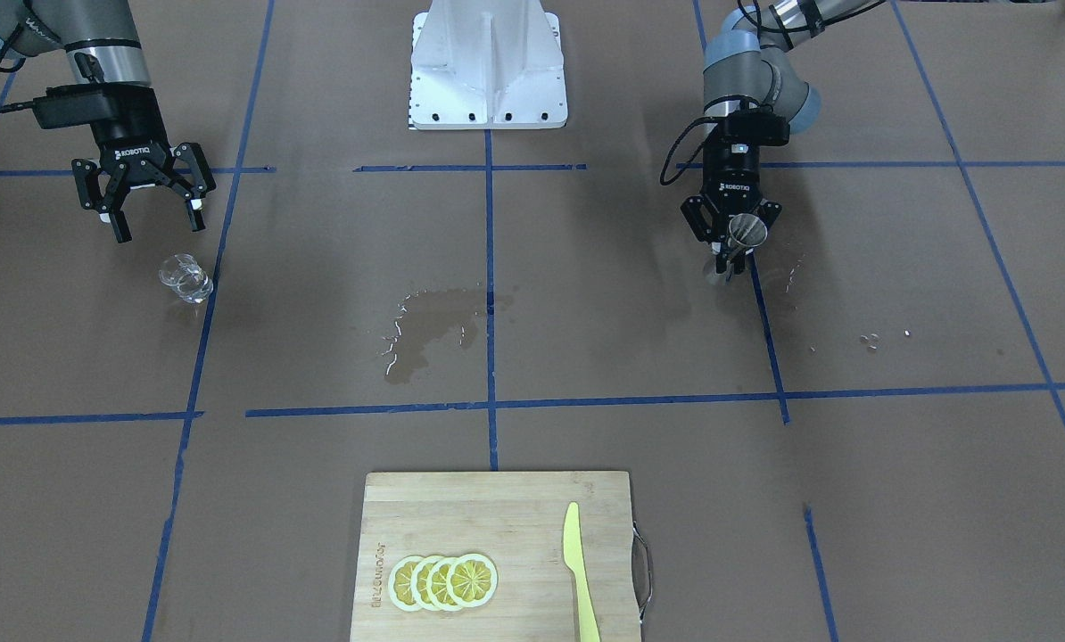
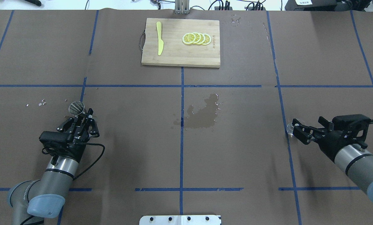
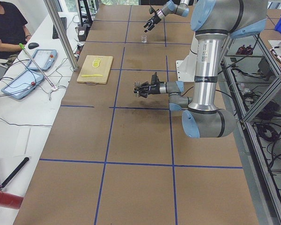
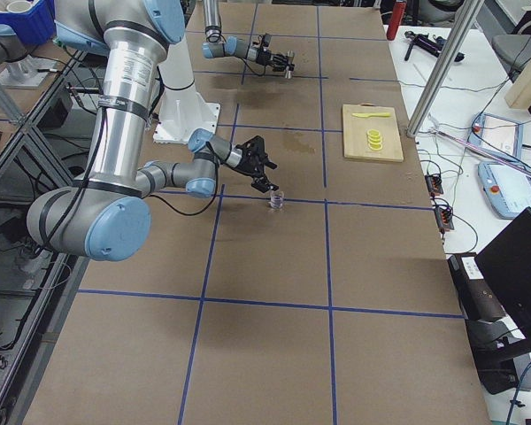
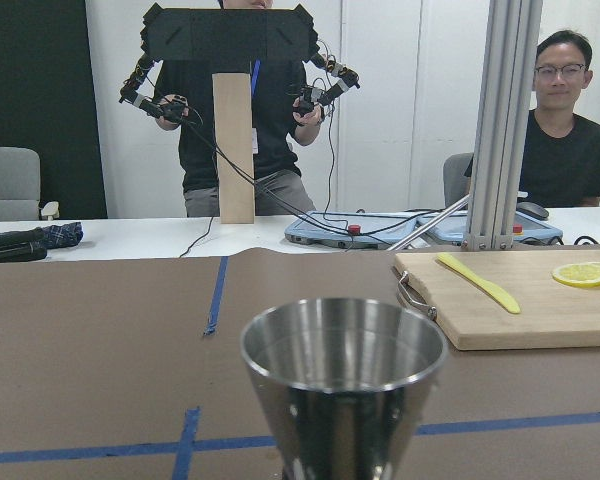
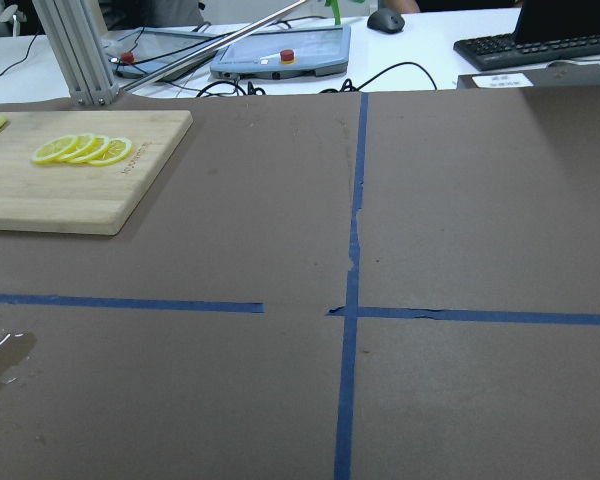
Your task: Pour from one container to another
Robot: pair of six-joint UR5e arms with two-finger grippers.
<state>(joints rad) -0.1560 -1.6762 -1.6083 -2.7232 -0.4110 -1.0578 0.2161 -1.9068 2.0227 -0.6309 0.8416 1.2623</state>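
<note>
The left gripper [image 1: 734,254] is closed on the waist of the jigger [image 1: 747,231], low at the left side of the table [image 1: 586,294]. Its long axis stands nearly upright, open mouth up. The glass cup [image 1: 185,278] stands free on the right side, near the wide-open, empty right gripper [image 1: 160,230]. Grasping and pouring probably remain.

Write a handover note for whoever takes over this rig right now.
Left gripper: shut on the metal jigger, mouth up.
Right gripper: open and empty, close by the glass cup, which stands on the table.
Done: jigger grasped. There is a puddle at mid-table.
Left: probably grasp the cup, bring it to the jigger and pour. Liquid levels cannot be told.
</note>
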